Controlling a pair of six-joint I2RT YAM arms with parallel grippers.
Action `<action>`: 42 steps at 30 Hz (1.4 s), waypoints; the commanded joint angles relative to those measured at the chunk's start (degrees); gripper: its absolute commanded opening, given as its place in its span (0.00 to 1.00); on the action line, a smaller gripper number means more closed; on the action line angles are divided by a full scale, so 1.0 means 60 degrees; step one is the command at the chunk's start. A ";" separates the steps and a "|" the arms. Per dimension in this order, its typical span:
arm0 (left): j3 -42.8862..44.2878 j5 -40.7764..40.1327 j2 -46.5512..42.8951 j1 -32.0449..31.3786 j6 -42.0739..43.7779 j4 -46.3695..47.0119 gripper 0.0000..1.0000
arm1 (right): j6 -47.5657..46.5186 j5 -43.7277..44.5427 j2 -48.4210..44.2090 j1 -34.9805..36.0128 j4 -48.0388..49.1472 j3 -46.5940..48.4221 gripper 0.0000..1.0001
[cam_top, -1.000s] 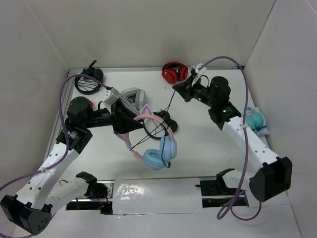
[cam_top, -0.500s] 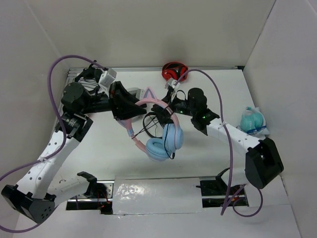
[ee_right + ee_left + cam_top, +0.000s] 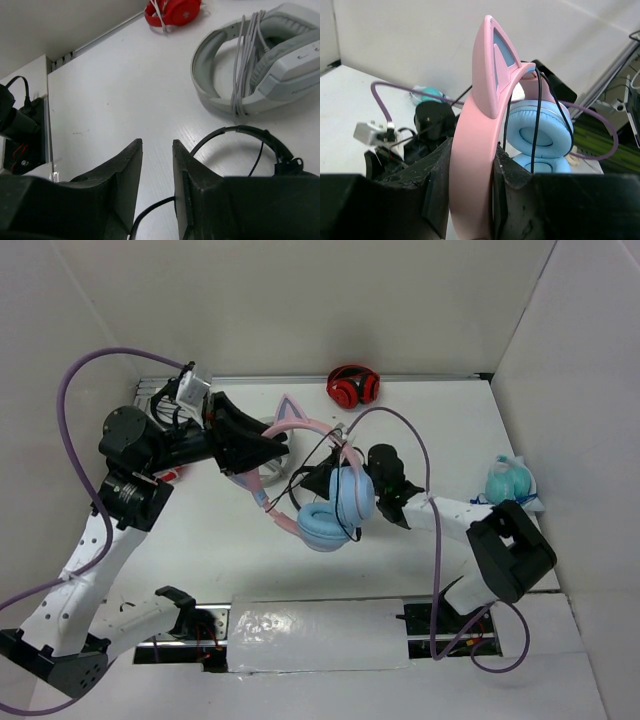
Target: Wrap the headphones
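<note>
pink plastic hides most of what the left gripper (image 3: 470, 200) is doing. the backs of its fingers run off the lower edge of the left wrist view, and only the two black fingers (image 3: 437, 195) show, pressed flat against either side of the headband (image 3: 470, 150). this claw is clamped tight on the band of the cat-ear headphones (image 3: 335, 508). they hang clear of the table (image 3: 430, 430), with the band toward the left arm and the light blue ear cups (image 3: 540, 132) side by side beyond it. the thin dark cable (image 3: 536, 100) runs over the band and down across the cup faces; how many turns it makes cannot be made out.

the right gripper (image 3: 156, 155) is largely masked by the cups in the top view. its own camera shows the fingers parted a little, with a strip of white table between them. a dark cable crosses the bottom of that gap, but whether the pads touch it cannot be told.

further out on the table lies a black on-ear pair (image 3: 250, 137). just beside it is a white and grey pair (image 3: 260, 65) with its cord wound around the band. a red pair (image 3: 352, 387) lies near the back edge. a teal object (image 3: 510, 480) sits by the right wall, too small to name.
</note>
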 commanded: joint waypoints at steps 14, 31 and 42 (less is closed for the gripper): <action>-0.0384 -0.4126 -0.0413 -0.0056 -0.2027 0.0418 0.00 | 0.1895 0.3402 0.0823 0.1712 0.2746 -0.1524 0.00; -0.0853 -0.9931 0.0933 -0.0099 -0.3993 -0.0976 0.00 | 0.3011 0.7651 0.0779 0.5607 -0.1409 -0.0574 0.00; -0.1893 -1.1589 0.1696 -0.0085 -0.2075 0.0592 0.00 | 0.2294 1.0841 -0.1329 0.7337 -0.6483 0.0564 0.00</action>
